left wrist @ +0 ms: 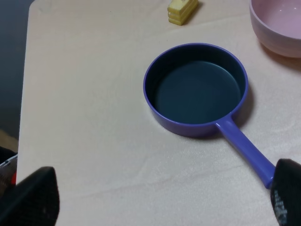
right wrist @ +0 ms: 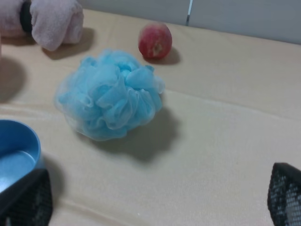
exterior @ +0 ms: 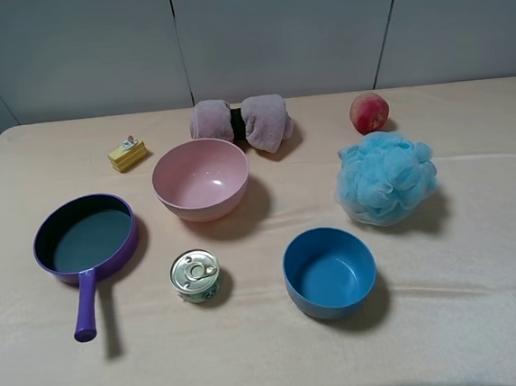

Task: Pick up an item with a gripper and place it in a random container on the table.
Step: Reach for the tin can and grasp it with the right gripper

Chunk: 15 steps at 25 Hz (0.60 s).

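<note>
The small tin can (exterior: 196, 276) with a silver pull-tab lid stands upright on the beige table (exterior: 486, 318), in front of the pale-pink bowl (exterior: 201, 179). The bowl's rim also shows in the left wrist view (left wrist: 277, 28). Neither gripper shows in the high view. In the left wrist view my left gripper (left wrist: 157, 202) is open and empty, its fingers (left wrist: 33, 197) wide apart above the table near the purple pan. In the right wrist view my right gripper (right wrist: 155, 197) is open and empty, its fingers (right wrist: 284, 193) spread in front of the blue pouf. The can is out of both wrist views.
A purple long-handled pan (exterior: 86, 240) lies left of the can, and a blue bowl (exterior: 329, 271) stands to its right. A blue bath pouf (exterior: 386, 177), a red apple (exterior: 369, 112), a rolled pink towel (exterior: 243, 122) and a yellow cake toy (exterior: 127, 154) lie further back.
</note>
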Available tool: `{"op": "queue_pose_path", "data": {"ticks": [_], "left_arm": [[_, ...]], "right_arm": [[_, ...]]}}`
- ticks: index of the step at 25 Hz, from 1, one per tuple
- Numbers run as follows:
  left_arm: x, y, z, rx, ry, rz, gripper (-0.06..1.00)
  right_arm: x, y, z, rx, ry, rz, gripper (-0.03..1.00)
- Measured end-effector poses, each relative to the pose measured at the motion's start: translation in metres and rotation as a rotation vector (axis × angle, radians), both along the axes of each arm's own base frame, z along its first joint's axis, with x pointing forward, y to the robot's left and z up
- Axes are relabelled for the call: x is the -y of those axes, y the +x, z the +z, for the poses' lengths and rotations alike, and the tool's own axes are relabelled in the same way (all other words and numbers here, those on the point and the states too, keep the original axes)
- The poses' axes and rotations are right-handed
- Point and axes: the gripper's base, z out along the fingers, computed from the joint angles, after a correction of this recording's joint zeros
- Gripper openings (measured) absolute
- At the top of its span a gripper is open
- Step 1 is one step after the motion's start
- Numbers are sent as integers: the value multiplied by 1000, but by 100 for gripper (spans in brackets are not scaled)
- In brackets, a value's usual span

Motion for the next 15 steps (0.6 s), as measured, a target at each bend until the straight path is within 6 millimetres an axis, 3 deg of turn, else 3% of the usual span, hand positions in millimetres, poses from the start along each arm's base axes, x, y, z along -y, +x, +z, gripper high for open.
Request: {"op": "queue_pose_path", "data": {"ticks": [15], "left_arm": [[0, 0, 0, 0, 0, 0, 90]], "right_arm": [[0, 0, 0, 0, 0, 0, 69]]}}
